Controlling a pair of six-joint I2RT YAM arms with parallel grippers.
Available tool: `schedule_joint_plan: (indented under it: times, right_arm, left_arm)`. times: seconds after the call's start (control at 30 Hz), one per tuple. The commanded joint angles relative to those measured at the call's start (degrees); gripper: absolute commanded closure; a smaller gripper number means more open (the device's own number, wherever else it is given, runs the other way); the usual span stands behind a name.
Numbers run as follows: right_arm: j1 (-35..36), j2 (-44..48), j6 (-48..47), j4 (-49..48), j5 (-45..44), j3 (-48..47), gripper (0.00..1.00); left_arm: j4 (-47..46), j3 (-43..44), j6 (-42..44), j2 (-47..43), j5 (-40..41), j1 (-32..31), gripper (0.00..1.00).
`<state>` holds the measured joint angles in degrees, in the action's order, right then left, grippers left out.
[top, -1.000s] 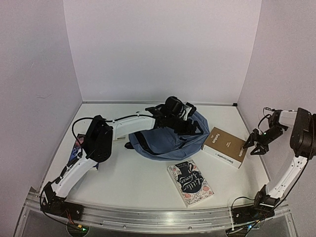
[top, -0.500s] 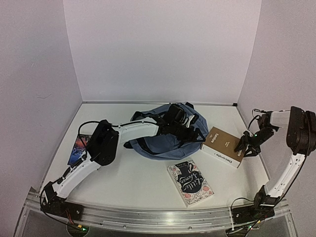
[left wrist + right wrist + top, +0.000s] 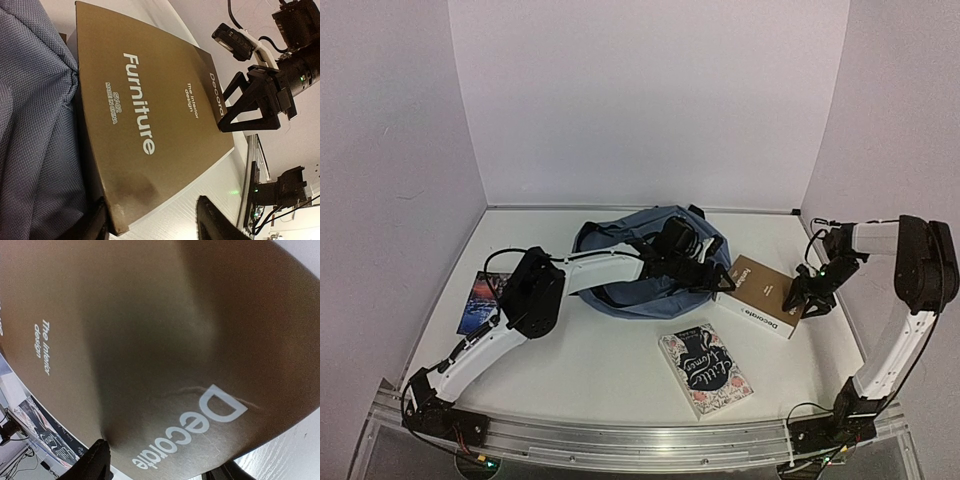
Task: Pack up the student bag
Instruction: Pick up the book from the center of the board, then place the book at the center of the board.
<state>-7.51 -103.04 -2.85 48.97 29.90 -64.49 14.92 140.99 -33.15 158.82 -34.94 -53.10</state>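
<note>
The slate-blue student bag (image 3: pixel 642 262) lies at the middle back of the table; its fabric fills the left of the left wrist view (image 3: pixel 35 130). A brown book (image 3: pixel 760 295) titled "Decorate Furniture" lies just right of the bag. My left gripper (image 3: pixel 718 278) reaches over the bag and is open, with the book's near corner (image 3: pixel 120 200) between its fingers. My right gripper (image 3: pixel 807 297) is open at the book's right edge and shows in the left wrist view (image 3: pixel 250 105). The brown cover (image 3: pixel 160 340) fills the right wrist view.
A floral "Little Women" book (image 3: pixel 705 370) lies in front of the brown book. A dark picture-cover book (image 3: pixel 480 302) lies at the left, partly under the left arm. White walls close in the back and both sides.
</note>
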Motion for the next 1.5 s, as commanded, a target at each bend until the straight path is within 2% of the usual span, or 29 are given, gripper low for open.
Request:
schedule_joint_plan:
  times: [0.0,0.13,0.3,0.47,0.73,0.87,1.0,1.17,1.27,1.33,1.47]
  right_arm:
    - [0.5,-0.4,-1.1,-1.2,1.1,-0.6,0.46]
    - [0.5,4.4,-1.6,-1.2,2.8,-0.7,0.56]
    - [0.4,13.7,-1.9,-1.0,4.1,-0.7,0.65]
    - [0.4,19.5,-3.3,-0.4,4.0,0.3,0.67]
    - [1.1,20.4,-2.4,-0.4,8.5,-1.9,0.72]
    - [6.2,18.6,-0.1,-1.9,10.1,-4.4,0.72]
    - [13.7,13.2,2.9,-5.1,9.1,-8.5,0.71]
    - [21.0,3.7,6.7,-9.1,8.6,-14.4,0.68]
    - [24.1,-2.9,8.0,-10.2,9.7,-16.7,0.62]
    - [26.8,-5.6,7.7,-10.2,10.2,-17.0,0.57]
    - [29.1,-6.9,7.7,-10.2,12.7,-16.5,0.35]
  left_arm:
    - [-3.5,0.2,0.2,-0.6,-2.0,-0.7,0.52]
    - [-4.0,-2.8,3.2,-4.7,-1.0,-1.6,0.70]
    - [-3.0,-3.4,6.2,-8.9,0.4,-2.8,0.87]
    - [-2.7,-5.4,9.3,-14.0,2.8,-4.2,0.94]
    - [-1.5,-10.0,11.2,-21.7,6.0,-4.4,0.97]
    - [0.2,-14.1,11.2,-26.0,9.4,-4.0,0.97]
    - [-1.7,-23.8,7.1,-31.4,11.1,-1.0,0.97]
    - [-9.6,-41.0,-0.7,-38.6,10.4,6.4,0.98]
    - [-10.8,-45.3,-1.5,-40.4,10.6,10.5,0.96]
    - [-8.8,-43.9,-1.1,-39.3,10.8,13.3,0.93]
    - [-6.3,-40.8,-0.9,-37.1,10.0,17.7,0.82]
